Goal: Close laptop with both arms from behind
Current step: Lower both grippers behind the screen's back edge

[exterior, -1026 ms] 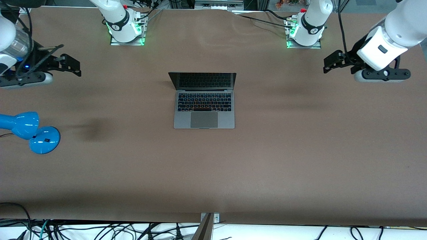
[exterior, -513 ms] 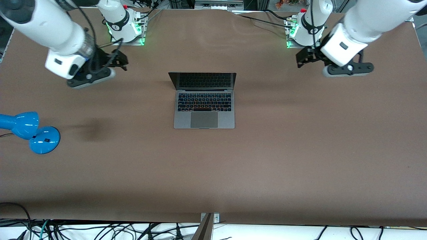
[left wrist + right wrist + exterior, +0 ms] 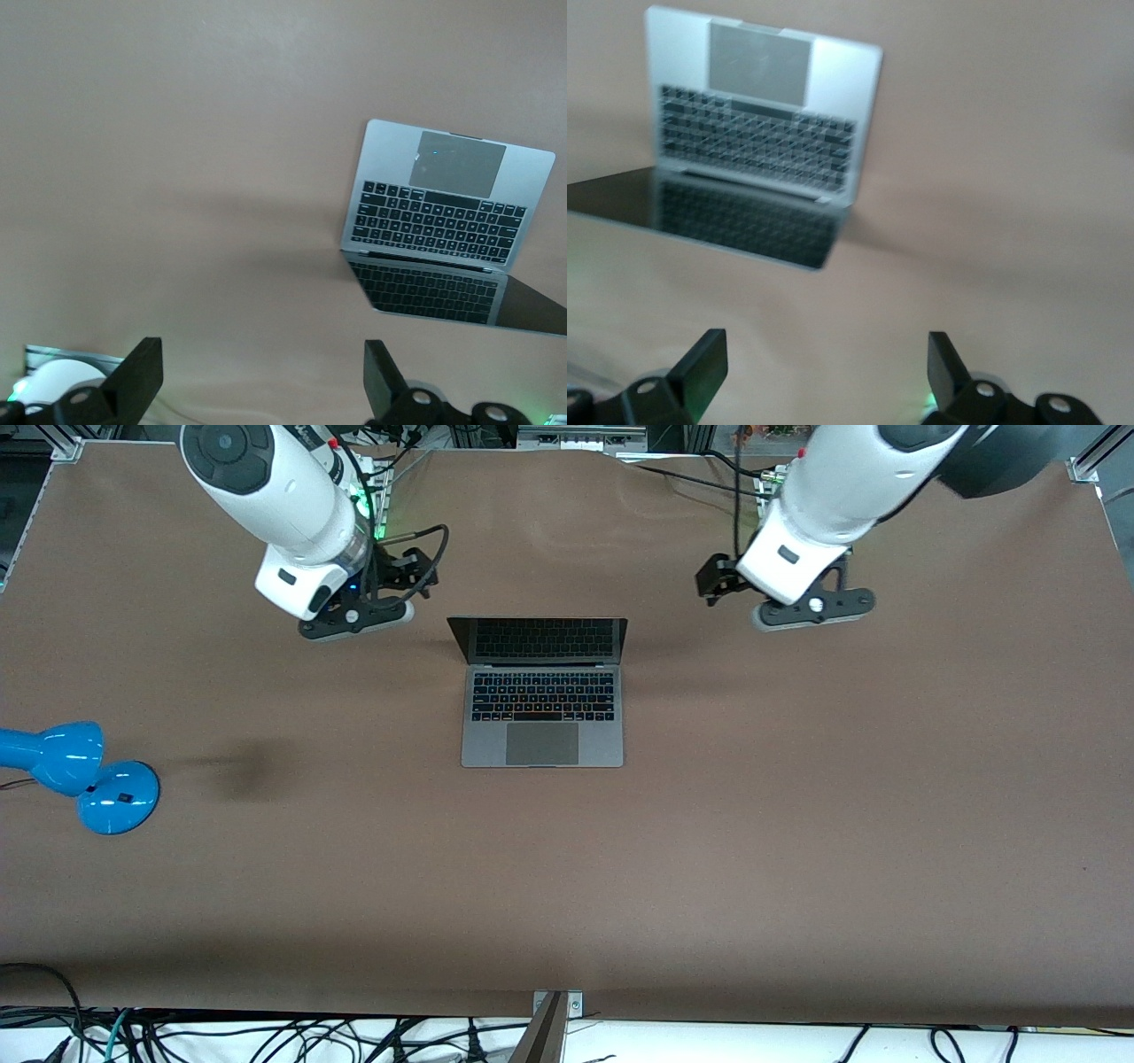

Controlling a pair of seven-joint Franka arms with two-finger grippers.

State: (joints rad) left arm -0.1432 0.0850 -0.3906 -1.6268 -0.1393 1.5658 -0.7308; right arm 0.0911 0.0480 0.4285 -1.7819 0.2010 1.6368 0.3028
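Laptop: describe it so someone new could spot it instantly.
On the brown table, look midway between the two arm bases. The laptop sits there open, screen dark, grey with black keys. The only other tabletop object is a blue lamp at the right arm's end.

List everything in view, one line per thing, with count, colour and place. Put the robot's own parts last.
laptop: one, grey with black keys, open, mid-table between the two arms.
lamp: one, blue, at the right arm's end of the table, nearer the front camera than the laptop.
table: one, brown.
cables: several, black, below the table edge nearest the front camera.
left claw: one, black, open, in the air over the table beside the laptop's screen, toward the left arm's end.
right claw: one, black, open, in the air over the table beside the screen, toward the right arm's end.
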